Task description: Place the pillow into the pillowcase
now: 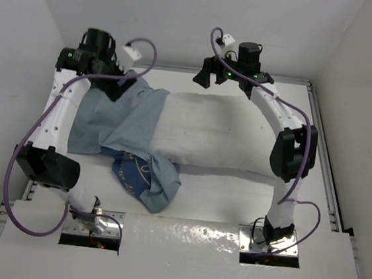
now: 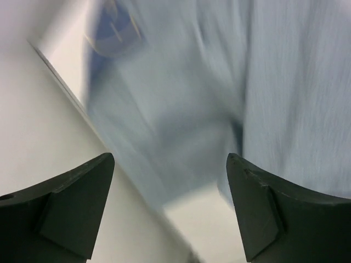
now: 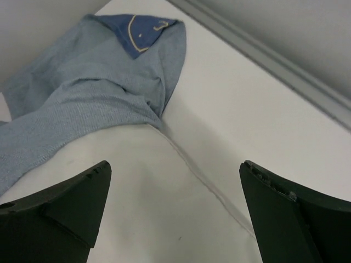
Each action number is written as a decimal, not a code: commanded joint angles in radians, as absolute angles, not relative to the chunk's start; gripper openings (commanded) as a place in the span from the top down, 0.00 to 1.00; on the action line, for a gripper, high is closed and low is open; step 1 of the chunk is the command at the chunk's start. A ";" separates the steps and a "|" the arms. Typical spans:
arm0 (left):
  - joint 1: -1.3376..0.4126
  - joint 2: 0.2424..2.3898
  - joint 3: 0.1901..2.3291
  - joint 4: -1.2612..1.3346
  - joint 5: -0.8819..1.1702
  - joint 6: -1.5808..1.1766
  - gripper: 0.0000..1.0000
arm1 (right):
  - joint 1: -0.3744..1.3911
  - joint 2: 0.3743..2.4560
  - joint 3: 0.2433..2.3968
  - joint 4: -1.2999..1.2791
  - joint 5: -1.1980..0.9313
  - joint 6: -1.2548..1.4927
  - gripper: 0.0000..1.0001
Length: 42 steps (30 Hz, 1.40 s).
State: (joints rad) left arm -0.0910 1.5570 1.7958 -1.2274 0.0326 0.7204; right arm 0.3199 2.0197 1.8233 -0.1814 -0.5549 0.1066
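The white pillow (image 1: 213, 132) lies across the middle of the table, and its left part is covered by the blue pillowcase (image 1: 118, 122). The pillowcase's dark navy printed end (image 1: 129, 170) is bunched at the front. My left gripper (image 1: 115, 85) hovers over the pillowcase's far left corner, open with nothing between its fingers (image 2: 82, 203); blurred grey-blue cloth (image 2: 219, 82) fills its wrist view. My right gripper (image 1: 210, 72) stands open above the pillow's far edge. In its wrist view the pillow seam (image 3: 208, 186) runs between the jaws, with the pillowcase (image 3: 93, 93) beyond.
White walls close in the table on the left, back and right. A raised rail (image 1: 320, 160) runs along the right table edge. Purple cables (image 1: 34, 130) loop off both arms. The arm bases (image 1: 269, 231) sit at the near edge.
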 commanded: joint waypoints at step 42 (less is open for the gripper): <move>-0.333 1.737 2.062 -0.976 0.617 0.690 1.00 | 0.537 1.689 1.146 0.484 -0.270 0.527 1.00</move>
State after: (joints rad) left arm -0.3161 1.8179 2.0548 -1.0187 0.4805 0.6075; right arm 0.5968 1.7065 1.1584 0.1726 -0.3500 0.3199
